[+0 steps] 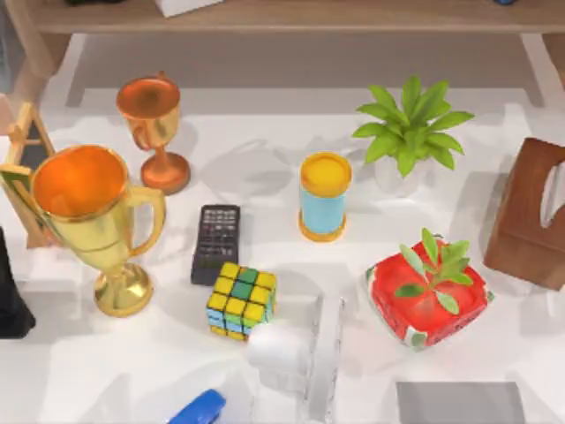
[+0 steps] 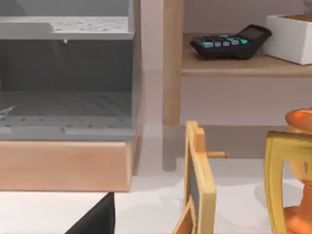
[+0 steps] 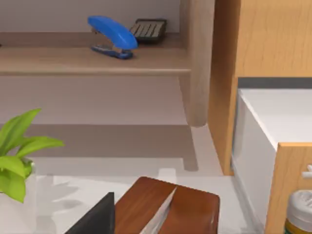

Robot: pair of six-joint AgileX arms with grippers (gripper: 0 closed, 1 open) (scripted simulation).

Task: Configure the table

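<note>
Across the whole top view spreads the white table (image 1: 265,168), crowded with loose items. Upper left: 1 small copper trophy (image 1: 154,132); below it, at left, 1 large gold trophy (image 1: 93,225), both upright on their bases. Centre: black remote (image 1: 216,243) lying flat, a colour cube (image 1: 241,302) just below it, and a blue-and-yellow cup (image 1: 324,196) standing to the right. Upper right: potted plant (image 1: 410,132); lower right: red pot with a sprig (image 1: 428,291); right edge: brown wooden tissue box (image 1: 530,216). A grey mat (image 1: 459,402) sits at the bottom right, a blue stapler (image 1: 199,411) at the bottom edge.

Judgement: items look scattered, awaiting arrangement; nothing is held.

Left claw and right claw: state cannot be told. A dark wedge at the bottom of each wrist view may be claw structure, but that is not certain.

Writing: none legible. The calculator (image 2: 229,41) on the wooden shelf (image 2: 243,66) shows keys and a dark screen.
</note>
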